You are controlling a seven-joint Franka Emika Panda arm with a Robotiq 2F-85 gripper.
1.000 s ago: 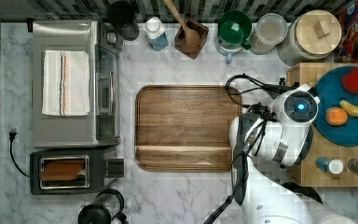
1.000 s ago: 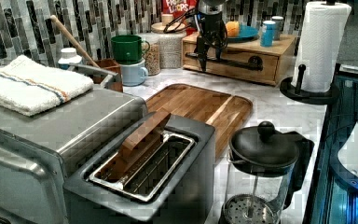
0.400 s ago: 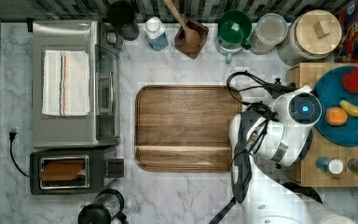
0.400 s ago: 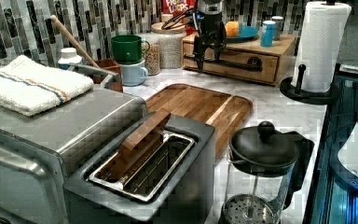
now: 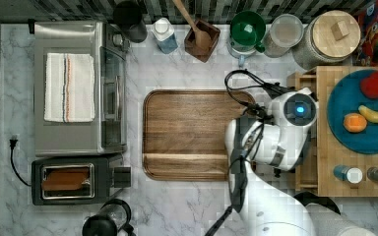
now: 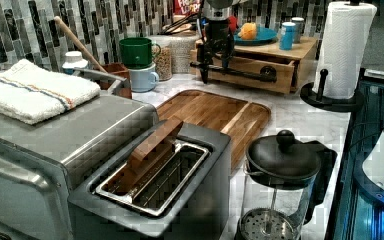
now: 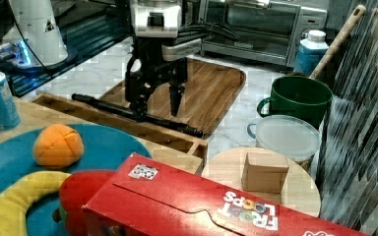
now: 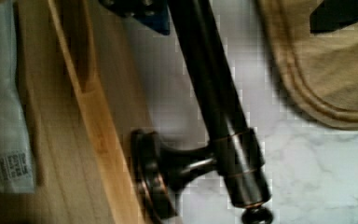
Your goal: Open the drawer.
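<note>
The gripper (image 7: 160,98) is hanging over the drawer's (image 7: 142,129) black bar handle (image 7: 137,115), jaws spread with 1 finger on each side, ready to pull. The drawer, under the fruit plate (image 7: 108,147), is sitting slightly open, right of the cutting board (image 5: 189,132) in the top view.

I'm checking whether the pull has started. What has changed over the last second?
The light-wood drawer with the long black bar handle has slid out toward the dark walnut cutting board, drawn by the gripper whose fingers straddle the handle. The arm moved with it. The toaster and green mug stayed put.
</note>
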